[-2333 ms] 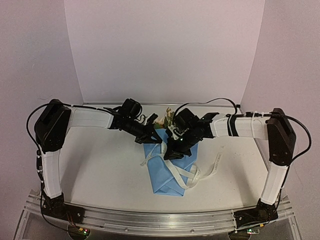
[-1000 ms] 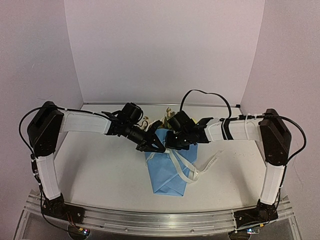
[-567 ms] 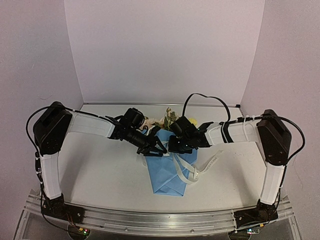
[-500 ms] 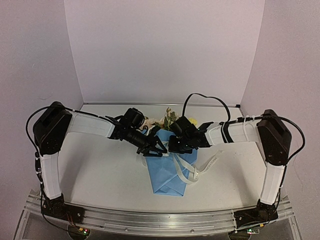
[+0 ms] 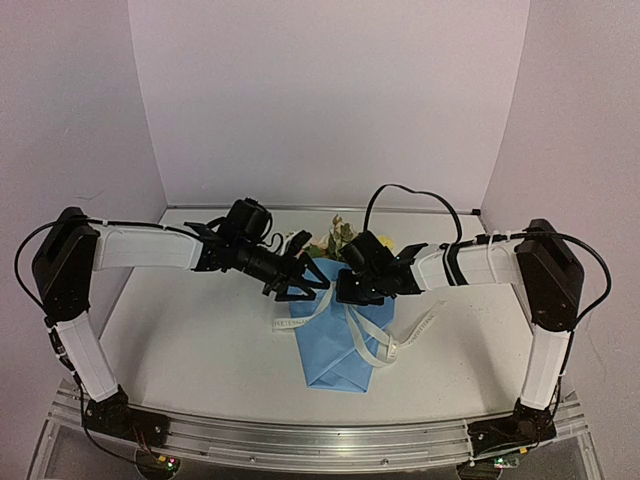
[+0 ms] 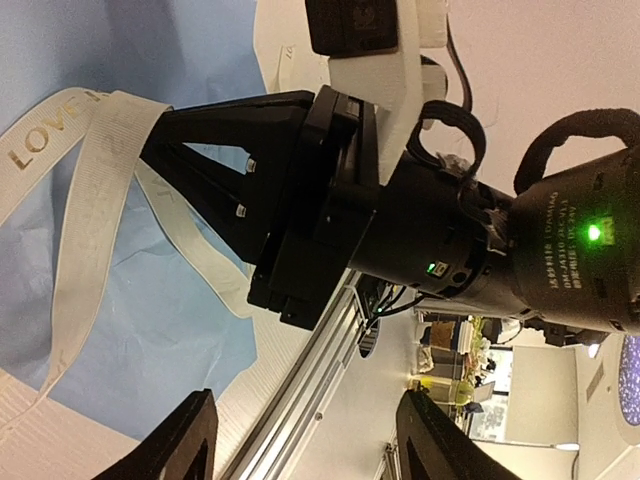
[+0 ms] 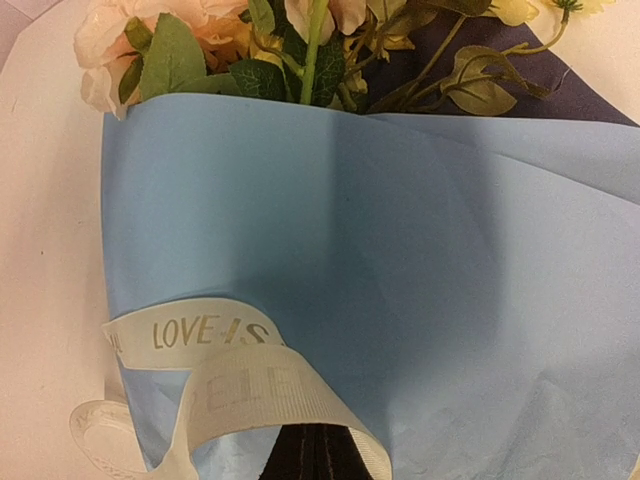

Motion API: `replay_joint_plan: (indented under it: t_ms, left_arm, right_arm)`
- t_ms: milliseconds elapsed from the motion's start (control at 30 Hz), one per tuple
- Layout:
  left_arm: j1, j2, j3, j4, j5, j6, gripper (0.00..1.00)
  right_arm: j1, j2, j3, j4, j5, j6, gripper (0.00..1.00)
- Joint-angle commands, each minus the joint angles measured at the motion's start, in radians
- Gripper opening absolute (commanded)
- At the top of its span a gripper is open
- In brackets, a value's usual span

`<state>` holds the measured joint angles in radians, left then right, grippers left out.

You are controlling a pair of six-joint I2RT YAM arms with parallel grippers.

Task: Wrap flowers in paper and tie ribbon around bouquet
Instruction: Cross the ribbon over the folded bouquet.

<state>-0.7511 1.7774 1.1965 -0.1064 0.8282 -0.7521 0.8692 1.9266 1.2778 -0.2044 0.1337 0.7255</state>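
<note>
Cone tip: the point of the thin light-blue paper cone [image 5: 338, 372] lies at 6 o'clock on the white table [image 5: 190, 350], nearest the arm bases. Nothing pins it, so the bouquet could be dragged or spun if the ribbon is pulled sideways.
Ribbon tails: the narrow off-white ribbon with dark lettering [image 5: 292, 322] is draped loosely over the cone. One end is laid out at 9 o'clock of the cone and another trails toward 3 o'clock. No knot is seen. The band is judged unsecured and could slide toward the narrowing tip.
Right gripper: the right gripper [image 5: 348, 292] is clenched on a loop of the ribbon over the upper part of the cone. In its wrist view the loop is seen folded over the closed dark fingertips. Only a thin fold is pinched, so it could be lost under tension, or the paper could be creased or torn beneath it.
Left gripper: the left gripper [image 6: 308, 420] is held at 9 o'clock of the right one, with its jaws spread and nothing between them. A free tail must be picked from flat paper, so the sheet could be caught along with it. The two claws are close enough that they could be knocked together.
Flowers: the pale pink, cream and yellow flowers with green leaves [image 5: 335, 238] project from the cone's mouth at 12 o'clock, just beyond both wrists. They could be crushed by a wrist, or worked out of the open cone by tugging.
</note>
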Motion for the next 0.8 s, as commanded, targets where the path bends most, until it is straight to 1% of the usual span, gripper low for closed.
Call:
replay_joint_plan:
  t_ms: [0, 33, 133, 200, 300, 500, 600, 767]
  left_arm:
    - [0.024, -0.074, 0.019, -0.089, -0.175, 0.025, 0.58]
    - [0.029, -0.067, 0.041, -0.148, -0.240, 0.047, 0.57]
    - [0.036, -0.017, 0.098, -0.257, -0.379, 0.128, 0.56]
    - [0.039, 0.023, 0.114, -0.297, -0.434, 0.198, 0.55]
    - [0.045, 0.063, 0.103, -0.284, -0.456, 0.269, 0.61]
    - [0.050, 0.149, 0.176, -0.288, -0.428, 0.341, 0.68]
    - [0.050, 0.171, 0.212, -0.299, -0.433, 0.373, 0.69]
    - [0.047, 0.179, 0.268, -0.364, -0.504, 0.451, 0.69]
  right_arm:
    - [-0.003, -0.035, 0.021, 0.017, 0.009, -0.014, 0.00]
    - [-0.003, -0.034, 0.023, 0.017, 0.005, -0.014, 0.00]
    - [-0.004, -0.031, 0.026, 0.018, -0.012, -0.014, 0.00]
    - [-0.004, -0.029, 0.029, 0.017, -0.025, -0.013, 0.00]
    - [-0.004, -0.031, 0.032, 0.017, -0.044, -0.013, 0.00]
    - [-0.004, -0.020, 0.045, 0.030, -0.114, -0.014, 0.00]
    - [-0.003, -0.012, 0.049, 0.042, -0.145, -0.015, 0.00]
    - [-0.003, -0.007, 0.056, 0.042, -0.162, -0.017, 0.00]
